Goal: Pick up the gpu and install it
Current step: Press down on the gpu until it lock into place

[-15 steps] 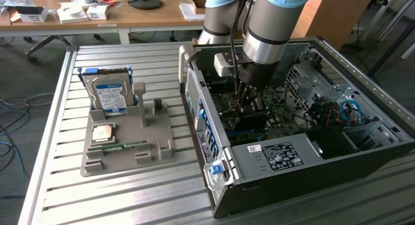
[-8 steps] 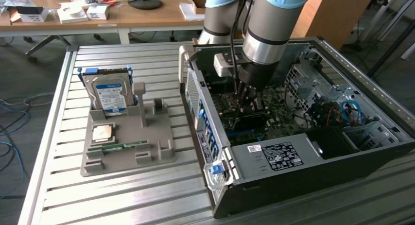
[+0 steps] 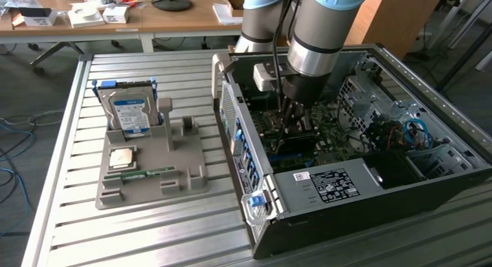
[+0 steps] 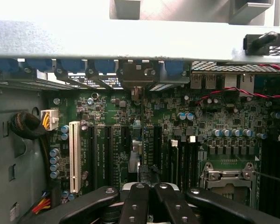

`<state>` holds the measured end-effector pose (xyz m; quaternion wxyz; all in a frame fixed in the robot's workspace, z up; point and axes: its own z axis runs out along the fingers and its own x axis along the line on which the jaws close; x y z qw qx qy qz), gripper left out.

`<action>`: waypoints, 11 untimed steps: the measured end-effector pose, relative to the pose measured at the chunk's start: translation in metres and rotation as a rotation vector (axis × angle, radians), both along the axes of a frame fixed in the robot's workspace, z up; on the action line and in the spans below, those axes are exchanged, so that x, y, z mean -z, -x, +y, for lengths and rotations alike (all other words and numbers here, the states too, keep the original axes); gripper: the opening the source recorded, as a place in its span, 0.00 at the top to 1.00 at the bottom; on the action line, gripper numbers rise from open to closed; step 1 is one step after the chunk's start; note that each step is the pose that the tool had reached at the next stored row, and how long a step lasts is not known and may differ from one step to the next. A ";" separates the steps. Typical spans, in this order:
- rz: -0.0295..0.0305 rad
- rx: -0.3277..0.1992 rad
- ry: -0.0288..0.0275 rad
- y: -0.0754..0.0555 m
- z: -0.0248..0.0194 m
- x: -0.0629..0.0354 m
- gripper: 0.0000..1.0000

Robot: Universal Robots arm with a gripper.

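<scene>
Pincer down inside the open PC case, install step in hand.

Exterior view: the arm reaches into the black steel computer case point(image 3: 338, 180) on the ribbed metal desk point(image 3: 138, 232); its pincer point(image 3: 296, 128) hangs low over the green motherboard. On the exterior view's left, a grey moulded holder point(image 3: 154, 175) carries the boxy hard drive point(image 3: 131, 111).

Wrist view: the pincer point(image 4: 149, 193) is closed, black links folded together, over the slots beside a white expansion slot point(image 4: 74, 156). Whether the gpu is gripped or seated I cannot tell.
</scene>
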<state>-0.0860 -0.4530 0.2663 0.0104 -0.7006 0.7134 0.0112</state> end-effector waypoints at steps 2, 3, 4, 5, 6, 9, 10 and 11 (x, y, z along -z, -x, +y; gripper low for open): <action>0.0001 0.000 0.0001 0.000 0.0000 0.0002 0.89; 0.0000 0.000 -0.0001 0.000 0.0000 0.0003 0.89; 0.0000 0.000 -0.0002 0.000 0.0000 0.0003 0.89; -0.0001 0.000 -0.0003 0.000 0.0000 0.0004 0.89; 0.0000 0.000 -0.0002 0.000 0.0000 0.0003 0.89; -0.0001 0.000 -0.0003 0.000 0.0000 0.0004 0.89; 0.0000 0.000 -0.0003 0.000 0.0000 0.0005 0.89; 0.0000 0.000 -0.0002 0.000 0.0000 0.0005 0.89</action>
